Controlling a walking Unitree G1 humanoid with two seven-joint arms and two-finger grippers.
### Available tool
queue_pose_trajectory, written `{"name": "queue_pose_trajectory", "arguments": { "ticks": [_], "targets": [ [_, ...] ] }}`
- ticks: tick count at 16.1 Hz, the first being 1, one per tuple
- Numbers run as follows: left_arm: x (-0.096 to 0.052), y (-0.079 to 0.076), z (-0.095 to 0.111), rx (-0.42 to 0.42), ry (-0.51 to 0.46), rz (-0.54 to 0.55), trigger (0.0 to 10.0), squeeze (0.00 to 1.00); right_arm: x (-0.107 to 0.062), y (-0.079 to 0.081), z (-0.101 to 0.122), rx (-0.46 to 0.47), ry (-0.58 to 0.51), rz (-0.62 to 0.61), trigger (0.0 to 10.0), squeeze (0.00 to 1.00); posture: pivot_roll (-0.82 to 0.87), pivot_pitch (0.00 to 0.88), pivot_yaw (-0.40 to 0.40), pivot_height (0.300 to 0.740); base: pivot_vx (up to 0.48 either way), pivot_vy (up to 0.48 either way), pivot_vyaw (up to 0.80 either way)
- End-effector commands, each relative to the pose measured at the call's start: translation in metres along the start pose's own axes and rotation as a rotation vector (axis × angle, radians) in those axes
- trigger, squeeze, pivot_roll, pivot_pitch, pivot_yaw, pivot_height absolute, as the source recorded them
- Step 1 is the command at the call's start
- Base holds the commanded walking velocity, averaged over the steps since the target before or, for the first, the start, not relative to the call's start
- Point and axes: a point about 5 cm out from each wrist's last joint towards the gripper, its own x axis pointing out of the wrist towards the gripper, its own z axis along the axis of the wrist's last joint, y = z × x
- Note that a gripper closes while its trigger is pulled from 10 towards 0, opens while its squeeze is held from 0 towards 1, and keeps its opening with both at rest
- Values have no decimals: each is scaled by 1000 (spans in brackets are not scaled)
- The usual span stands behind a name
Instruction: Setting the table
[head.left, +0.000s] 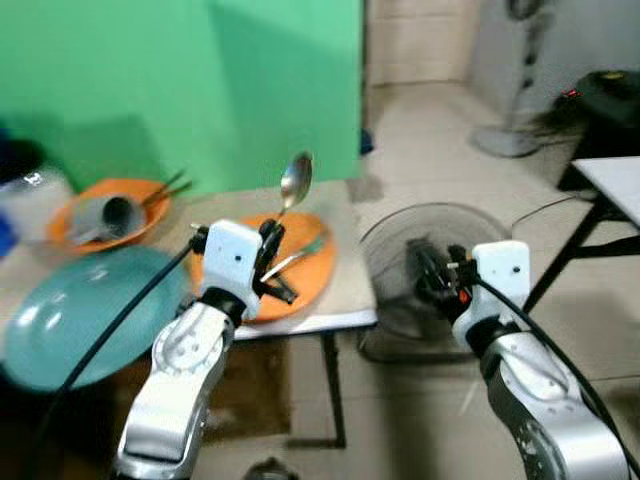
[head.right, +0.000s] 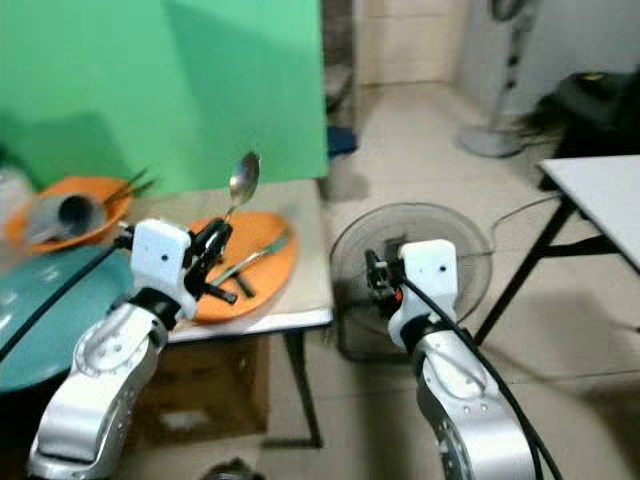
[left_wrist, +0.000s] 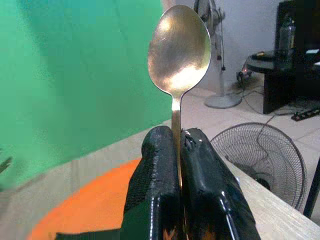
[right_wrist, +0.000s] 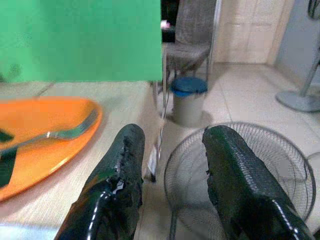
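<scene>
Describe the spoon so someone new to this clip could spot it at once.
Start at the table before the green wall, then find the orange plate near its corner. Just above it, the left claw grips the spoon upright, bowl on top, while the fork lies flat on the plate.

The spoon (left_wrist: 178, 60) has its lower handle hidden between the black fingers (left_wrist: 152, 185) of the left gripper (head.left: 272, 262). The teal plate (head.left: 85, 315) at the worktop's (head.left: 345, 270) near edge is blurred and partly covered by the left arm. The second orange plate (head.left: 110, 212), at the far edge, holds a grey object and dark sticks too blurred to identify.
</scene>
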Motion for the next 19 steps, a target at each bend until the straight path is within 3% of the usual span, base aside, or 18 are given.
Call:
{"name": "queue_pose_trajectory", "arguments": {
  "ticks": [1, 5, 19],
  "targets": [
    [1, 3, 2, 14, -3, 8, 10000, 0, 1, 2, 2, 4, -5, 10, 10000, 0, 81, 0, 52, 740, 0, 0, 0],
    [1, 3, 2, 11, -2, 5, 10000, 0, 2, 1, 2, -2, 0, 3, 10000, 0, 81, 0, 52, 740, 0, 0, 0],
    [6, 8, 6, -11, -21, 21, 10000, 0, 5, -11, 5, 7, -5, -96, 10000, 0, 74, 0, 61, 740, 0, 0, -800]
  ]
}}
